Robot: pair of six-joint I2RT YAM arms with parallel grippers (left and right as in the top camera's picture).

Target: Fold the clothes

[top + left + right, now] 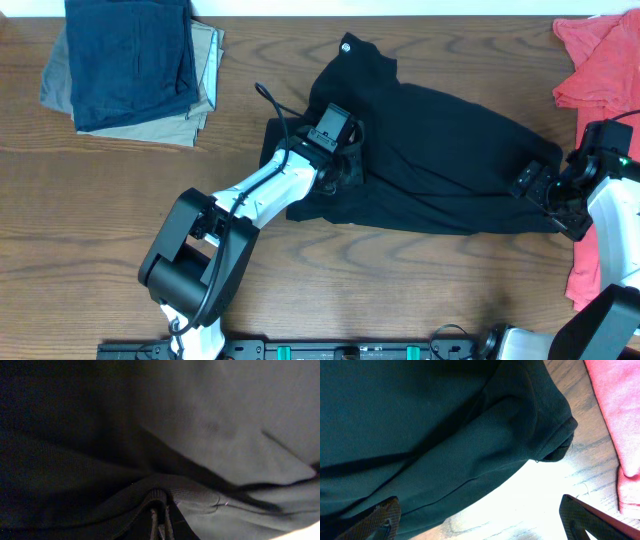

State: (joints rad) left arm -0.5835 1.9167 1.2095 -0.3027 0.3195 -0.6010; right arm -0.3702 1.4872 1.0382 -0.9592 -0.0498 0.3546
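Left wrist alone shows left fingers (153, 522) closed, seemingly pinching soft black shirt (225, 420); right fingers (382, 517) gape above woodgrain desk (585, 452)

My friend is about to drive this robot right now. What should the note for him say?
Left pincer: shut, pinching a bunch of the black shirt near its left side.
Right pincer: open over the shirt's right end, holding nothing.
Shirt: crumpled across the middle of the table. A red T-shirt and a folded stack lie off to the sides.
Done: only the left grasp; no neat fold shows.
Left to do: probably grip the right end, then make all the folds.
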